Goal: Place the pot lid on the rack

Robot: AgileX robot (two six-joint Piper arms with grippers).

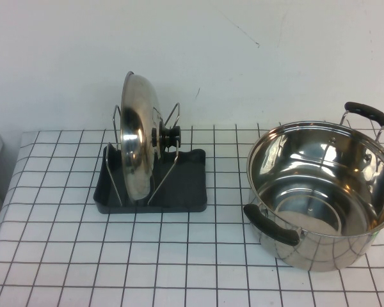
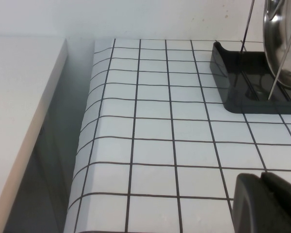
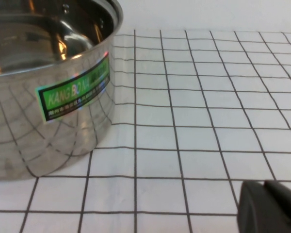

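White gridded cloth [image 1: 179, 256] covers the table. On it the shiny domed pot lid [image 1: 136, 137] stands on edge in the dark rack [image 1: 189, 185], its black knob [image 1: 169, 137] in plain view. Left gripper [image 2: 267, 203] and right gripper [image 3: 270, 208] are closed, empty, low over the cloth and mostly cut off.

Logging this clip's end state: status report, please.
Left claw shut, empty, low near the dark grey plastic rack. Right claw shut, empty, beside the deep steel pot. Shiny domed steel lid upright in rack loops. Nothing obstructing.
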